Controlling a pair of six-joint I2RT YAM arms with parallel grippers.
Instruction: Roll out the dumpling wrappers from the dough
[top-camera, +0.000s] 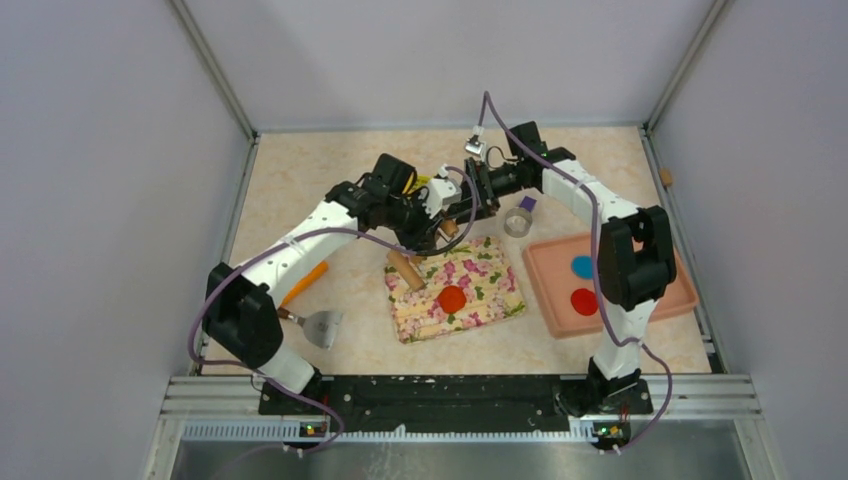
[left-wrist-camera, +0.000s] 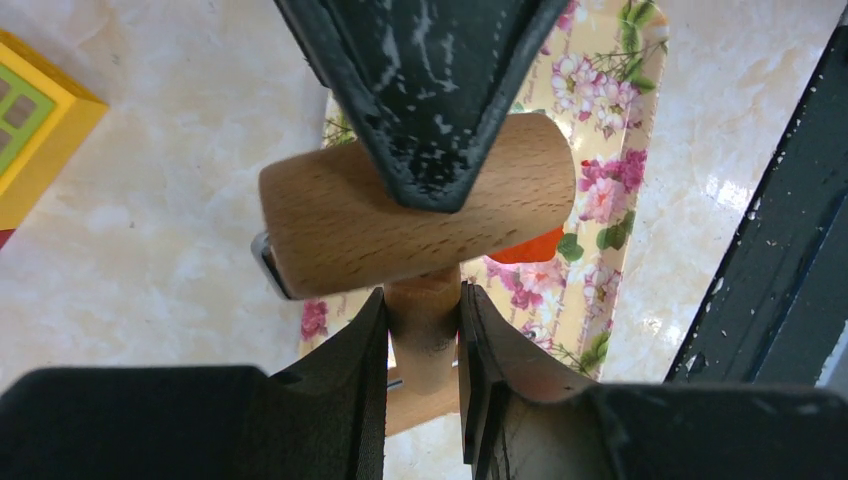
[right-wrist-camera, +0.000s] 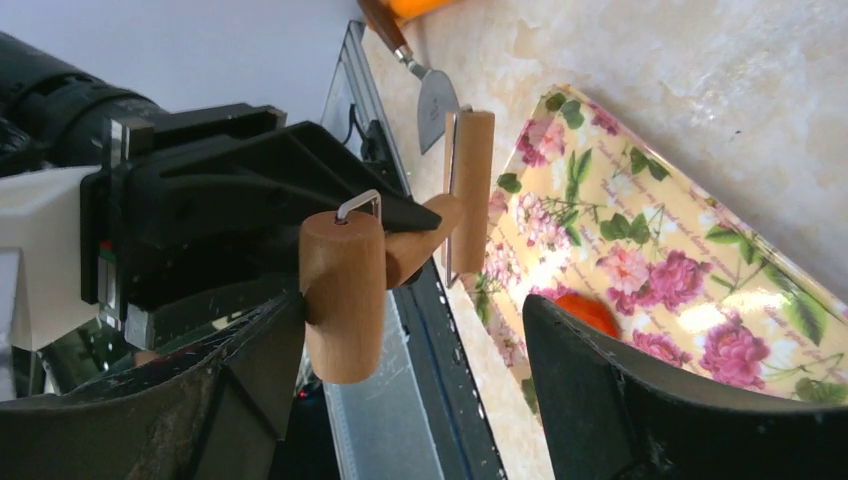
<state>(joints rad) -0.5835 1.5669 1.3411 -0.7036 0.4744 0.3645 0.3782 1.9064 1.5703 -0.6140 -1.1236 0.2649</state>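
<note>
The red-orange dough (top-camera: 452, 299) lies as a round patch on the floral mat (top-camera: 490, 300); it also shows in the left wrist view (left-wrist-camera: 530, 247) and in the right wrist view (right-wrist-camera: 588, 310). My left gripper (top-camera: 428, 232) (left-wrist-camera: 423, 300) is shut on the handle of a wooden two-ended roller (left-wrist-camera: 415, 205) and holds it above the mat's far-left corner. My right gripper (top-camera: 458, 205) (right-wrist-camera: 410, 305) is open, with the roller's upper drum (right-wrist-camera: 342, 295) between its jaws, against one finger. One red dumpling wrapper (top-camera: 584, 301) lies in the pink tray (top-camera: 650, 300).
A blue disc (top-camera: 582, 266) also lies in the tray. A metal ring (top-camera: 517, 222) stands behind the tray. An orange carrot toy (top-camera: 305, 282) and a metal scraper (top-camera: 320, 325) lie left of the mat. A yellow toy block (left-wrist-camera: 40, 120) sits behind the left gripper.
</note>
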